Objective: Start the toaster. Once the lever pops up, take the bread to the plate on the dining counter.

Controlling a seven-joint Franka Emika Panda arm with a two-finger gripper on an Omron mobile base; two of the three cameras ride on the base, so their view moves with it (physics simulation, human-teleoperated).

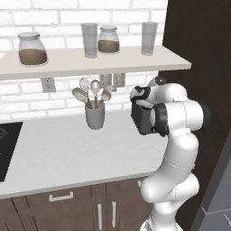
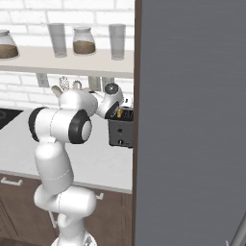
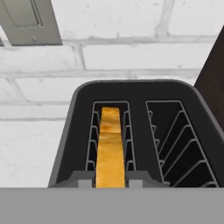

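The dark toaster (image 3: pixel 131 94) stands on the pale worktop against the brick wall, next to a dark cabinet side. In the hand view I look straight down into its two slots. The bread (image 3: pixel 109 144) stands on edge in the left slot, golden crust up, and the right slot holds nothing. My gripper (image 3: pixel 110 179) hangs just above the toaster, closed on the bread, with a grey fingertip (image 3: pixel 83 178) low on each side of it. In the base views my arm covers part of the toaster (image 1: pixel 143 121) (image 2: pixel 120 132), and a sliver of bread (image 2: pixel 119 113) shows at its top.
A grey utensil cup (image 1: pixel 95 115) with spoons stands left of the toaster. A shelf (image 1: pixel 90 63) with jars and glasses hangs overhead. A black cooktop (image 1: pixel 6 149) lies far left. A tall dark cabinet (image 1: pixel 203 54) and a grey panel (image 2: pixel 192 120) close off the right.
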